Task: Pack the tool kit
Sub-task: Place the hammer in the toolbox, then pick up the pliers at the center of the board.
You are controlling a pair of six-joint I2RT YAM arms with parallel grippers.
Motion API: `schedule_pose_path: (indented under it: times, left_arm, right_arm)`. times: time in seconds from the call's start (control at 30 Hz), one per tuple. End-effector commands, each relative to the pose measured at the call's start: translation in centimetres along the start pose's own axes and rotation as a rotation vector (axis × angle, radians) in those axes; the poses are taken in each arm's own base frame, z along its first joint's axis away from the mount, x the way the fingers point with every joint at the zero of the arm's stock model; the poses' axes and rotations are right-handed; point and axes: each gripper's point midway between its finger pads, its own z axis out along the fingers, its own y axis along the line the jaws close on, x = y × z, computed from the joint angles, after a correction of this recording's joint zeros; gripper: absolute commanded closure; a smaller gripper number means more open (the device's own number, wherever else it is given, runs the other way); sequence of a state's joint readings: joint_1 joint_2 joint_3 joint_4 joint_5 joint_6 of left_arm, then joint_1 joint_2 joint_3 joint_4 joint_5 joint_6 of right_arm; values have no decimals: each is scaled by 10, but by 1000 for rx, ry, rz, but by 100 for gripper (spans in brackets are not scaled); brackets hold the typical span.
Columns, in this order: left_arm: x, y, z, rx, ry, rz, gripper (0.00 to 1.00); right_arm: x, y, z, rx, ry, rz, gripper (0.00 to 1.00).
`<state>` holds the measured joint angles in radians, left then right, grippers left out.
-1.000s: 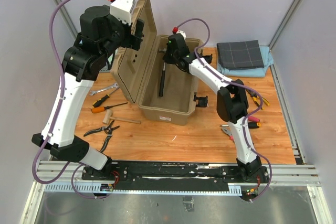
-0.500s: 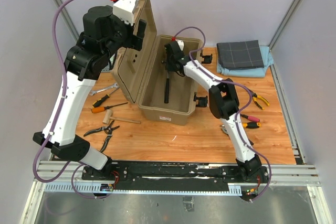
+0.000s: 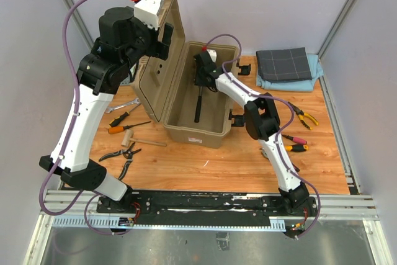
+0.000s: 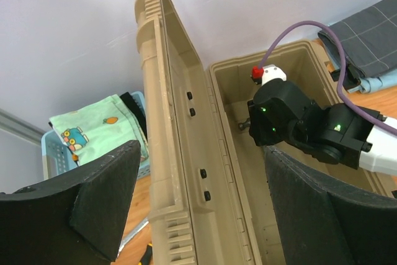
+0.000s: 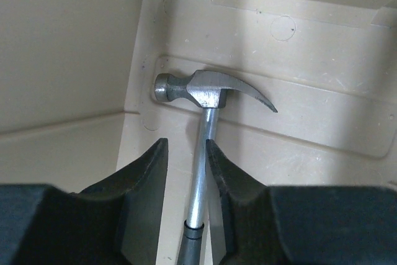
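Note:
The tan toolbox (image 3: 197,132) stands open at mid table, its lid (image 3: 156,76) upright on the left. My left gripper (image 3: 163,36) is open and straddles the lid's top edge (image 4: 180,153), with a gap on each side. My right gripper (image 3: 200,80) reaches down inside the box. In the right wrist view its jaws (image 5: 186,147) stand slightly parted around the steel shaft of a hammer (image 5: 200,90), which lies on the box floor. The hammer (image 3: 198,105) also shows from above. More hand tools lie on the table on both sides.
Left of the box lie screwdrivers (image 3: 126,117), a wooden mallet (image 3: 134,138), black pliers (image 3: 121,154) and a wrench (image 3: 123,105). On the right are yellow pliers (image 3: 303,115) and red-handled tools (image 3: 296,144). A folded grey cloth (image 3: 284,63) sits far right; a blue basket (image 4: 93,136) is behind the lid.
My right gripper has moved down into the box with the hammer, and its jaws have parted off the shaft. The hammer now lies on the box floor. The left arm held still.

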<state>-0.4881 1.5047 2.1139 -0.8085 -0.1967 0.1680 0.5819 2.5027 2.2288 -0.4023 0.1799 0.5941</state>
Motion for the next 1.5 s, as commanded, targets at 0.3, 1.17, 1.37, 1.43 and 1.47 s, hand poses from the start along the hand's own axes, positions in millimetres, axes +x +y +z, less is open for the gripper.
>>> schedule_pose_path:
  times: [0.3, 1.17, 1.37, 1.43, 1.47]
  left_arm:
    - [-8, -3, -5, 10, -37, -10, 15]
    - [-5, -31, 5, 80, -20, 24, 1]
    - [0, -35, 9, 94, -8, 39, 1]
    - [1, -35, 11, 94, -5, 52, 1]
    - [1, -35, 11, 93, -4, 59, 1]
  right_arm:
    - [-115, 30, -135, -153, -298, -98, 55]
    - [-38, -340, -279, 198, 214, -560, 4]
    - [-15, -389, -267, 189, 334, -522, 4]
    - [-12, -392, -259, 150, 349, -501, 4]
    - [-8, -393, -255, 136, 363, -497, 5]
